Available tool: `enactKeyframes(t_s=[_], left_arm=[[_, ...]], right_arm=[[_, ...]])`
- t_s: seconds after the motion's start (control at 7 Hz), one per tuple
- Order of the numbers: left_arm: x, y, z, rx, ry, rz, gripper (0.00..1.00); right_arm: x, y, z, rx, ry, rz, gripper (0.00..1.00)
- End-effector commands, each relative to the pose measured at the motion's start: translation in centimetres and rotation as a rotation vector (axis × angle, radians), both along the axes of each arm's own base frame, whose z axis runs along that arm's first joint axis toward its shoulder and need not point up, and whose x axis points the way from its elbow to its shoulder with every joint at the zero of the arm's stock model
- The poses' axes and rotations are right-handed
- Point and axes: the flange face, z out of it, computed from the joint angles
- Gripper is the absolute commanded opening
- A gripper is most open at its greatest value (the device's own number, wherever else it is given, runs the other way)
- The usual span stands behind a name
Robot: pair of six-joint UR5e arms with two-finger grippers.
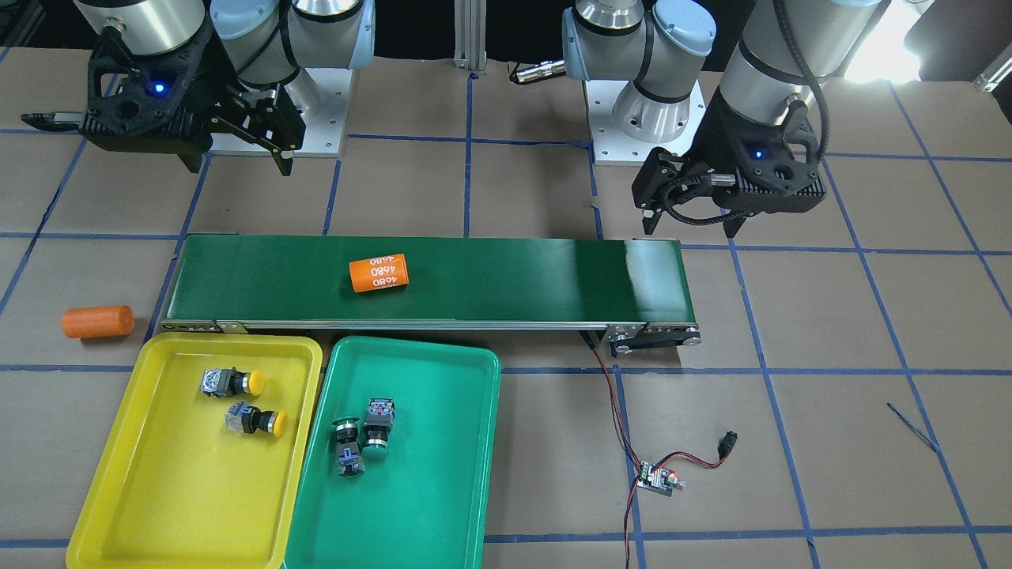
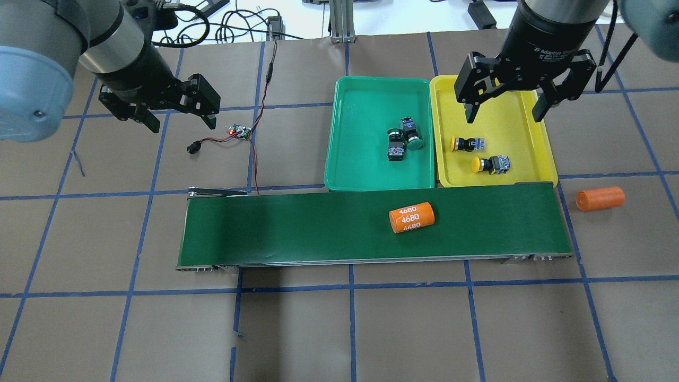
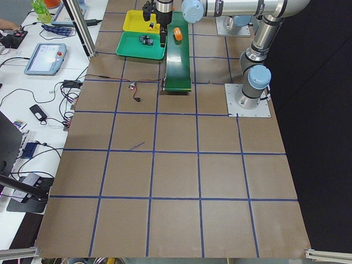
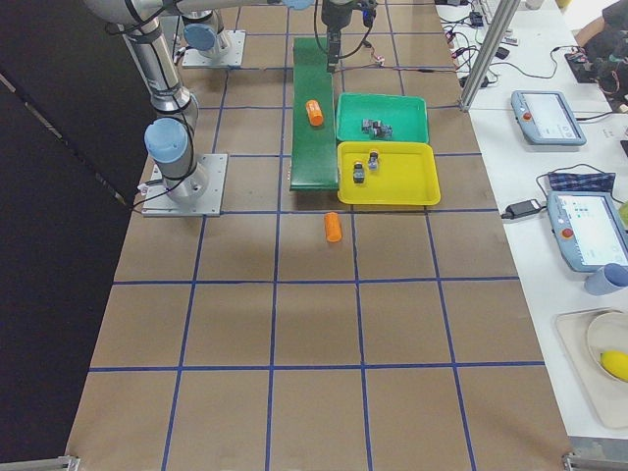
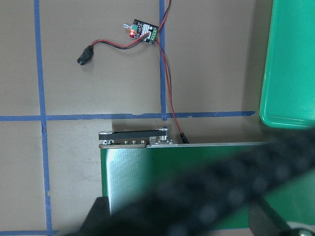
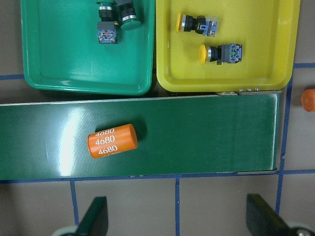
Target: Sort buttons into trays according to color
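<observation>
While both arms are hovering above the table in the overhead view, the left gripper is hanging at the upper left over bare brown table, its fingers spread apart and empty. Just right of it, a small circuit board with red and black wires is lying on the table. The conveyor belt is stretching across the middle and carrying a labelled orange cylinder right of its centre. Above the belt, the green tray is holding the left green button and the right green button side by side near its right wall. Just beside it, the yellow tray is holding the upper yellow button and the lower yellow button, which are lying apart with their caps pointing left. The right gripper is hanging over that tray's upper part, its fingers spread wide and gripping nothing. At the far right, a plain orange cylinder is lying on the table.
</observation>
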Motion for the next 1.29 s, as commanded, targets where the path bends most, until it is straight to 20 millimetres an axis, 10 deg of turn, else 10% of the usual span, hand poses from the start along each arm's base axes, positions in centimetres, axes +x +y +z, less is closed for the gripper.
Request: enactKeyframes(t_s=[0.0, 1.14], left_arm=[[0.00, 0.00, 0.00, 0.000, 0.000, 0.000, 1.00], [-0.05, 0.03, 0.10, -0.003, 0.005, 0.000, 1.00]], right_arm=[[-0.07, 0.07, -0.08, 0.006, 0.003, 0.000, 1.00], [-0.32, 0.56, 0.23, 0.004, 0.012, -0.008, 1.00]])
